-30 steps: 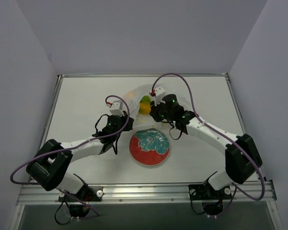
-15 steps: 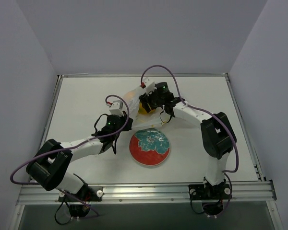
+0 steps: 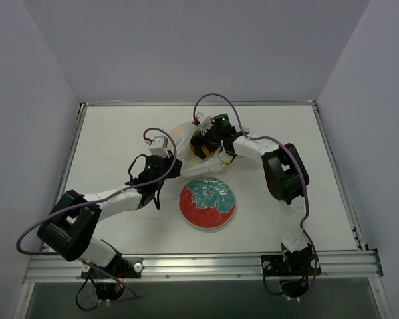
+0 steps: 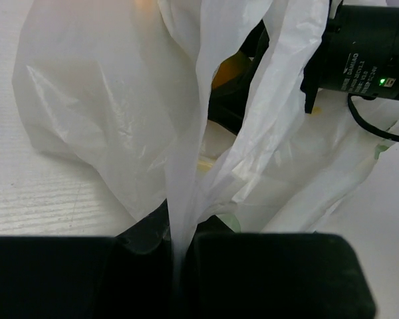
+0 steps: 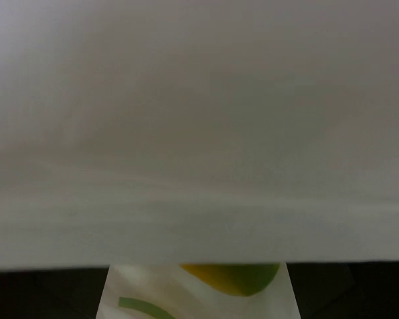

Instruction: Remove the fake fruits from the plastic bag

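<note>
The plastic bag (image 3: 183, 131) lies crumpled at the back middle of the table. My left gripper (image 3: 169, 159) is shut on a fold of the bag's edge (image 4: 181, 219) and holds it up. My right gripper (image 3: 203, 142) reaches into the bag's mouth; its black body (image 4: 359, 53) shows in the left wrist view. In the right wrist view the bag's film covers most of the picture. Below it a yellow-green fake fruit (image 5: 234, 276) lies between the wide-apart fingers (image 5: 349, 292); the right gripper (image 5: 197, 292) is open. An orange fake fruit (image 4: 230, 69) shows inside the bag.
A red-and-teal floral plate (image 3: 189, 211) sits on the table just in front of the bag, between the two arms. The right arm's elbow (image 3: 283, 174) is folded up to the right of the plate. Grey walls close in the table on three sides.
The right arm has folded and pushed its gripper left and deeper into the bag, and its jaws have opened. The left gripper still holds the bag's edge in the same place.
</note>
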